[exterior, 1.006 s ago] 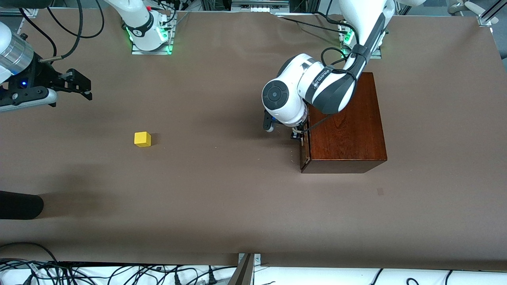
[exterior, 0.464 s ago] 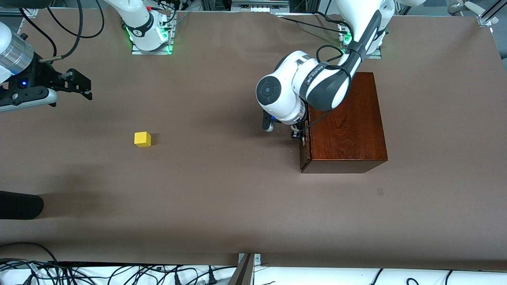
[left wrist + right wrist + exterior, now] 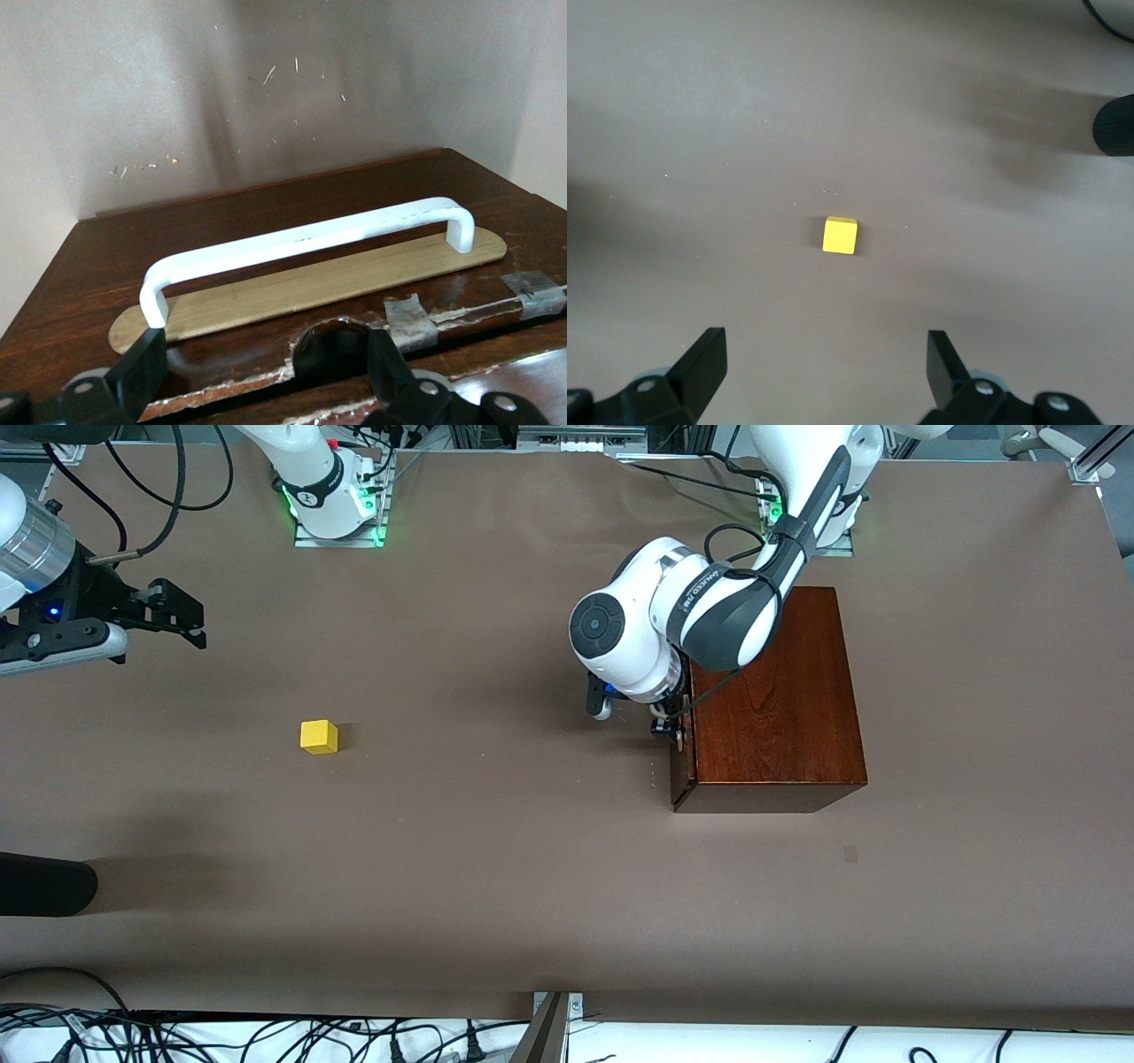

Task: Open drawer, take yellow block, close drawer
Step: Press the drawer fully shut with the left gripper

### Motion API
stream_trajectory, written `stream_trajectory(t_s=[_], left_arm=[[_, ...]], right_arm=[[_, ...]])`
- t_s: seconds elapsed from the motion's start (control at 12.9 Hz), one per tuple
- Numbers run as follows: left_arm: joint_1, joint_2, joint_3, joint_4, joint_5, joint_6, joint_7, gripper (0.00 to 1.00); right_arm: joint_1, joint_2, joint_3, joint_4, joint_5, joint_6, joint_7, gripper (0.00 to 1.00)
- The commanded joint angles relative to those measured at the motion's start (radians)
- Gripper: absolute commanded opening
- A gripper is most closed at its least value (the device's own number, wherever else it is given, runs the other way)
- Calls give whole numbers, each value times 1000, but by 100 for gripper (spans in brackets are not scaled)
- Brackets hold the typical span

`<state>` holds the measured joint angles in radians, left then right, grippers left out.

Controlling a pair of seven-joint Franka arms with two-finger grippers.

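Pincer on the left arm (image 3: pixel 257 390) is hovering with fingers spread just in front of the drawer (image 3: pixel 292 257), apparently shut, judged ready to back away, while the right pincer (image 3: pixel 824 376) is waiting agape over the yellow block (image 3: pixel 319 737), well apart from the drawer toward the right arm's end of the counter (image 3: pixel 496 868).

The left arm's bulky wrist (image 3: pixel 651 638) hides the left gripper (image 3: pixel 257 376) and most of the drawer (image 3: pixel 680 757) front in the front view. The right gripper (image 3: pixel 824 367) is cut off in its wrist view, only 2 fingertips (image 3: pixel 700 363) showing.
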<state>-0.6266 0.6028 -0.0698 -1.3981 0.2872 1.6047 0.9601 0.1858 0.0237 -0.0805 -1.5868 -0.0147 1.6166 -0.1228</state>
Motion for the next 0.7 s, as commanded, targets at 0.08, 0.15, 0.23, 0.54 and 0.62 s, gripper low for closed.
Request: stream_trajectory(t_s=[0.08,0.15,0.23,0.54,0.62], left_arm=[[-10,5,24,-24,86,-61,-6,100],[-11,6,25,-24,87,-63,-15,100],[-15,5,24,-24,110,-66,-15,100],[-18,3,24,-22,151,-71,-15,100],[-16,3,22,-22,150,-71,-17,100]], right_arm=[[-3,-13,1,2,4,-17,3,100],[-3,-13,1,2,4,-17,3,100],[-3,-13,1,2,4,-17,3,100],[-3,-13,1,2,4,-15,3,100],[-3,-13,1,2,4,-15,3,100]])
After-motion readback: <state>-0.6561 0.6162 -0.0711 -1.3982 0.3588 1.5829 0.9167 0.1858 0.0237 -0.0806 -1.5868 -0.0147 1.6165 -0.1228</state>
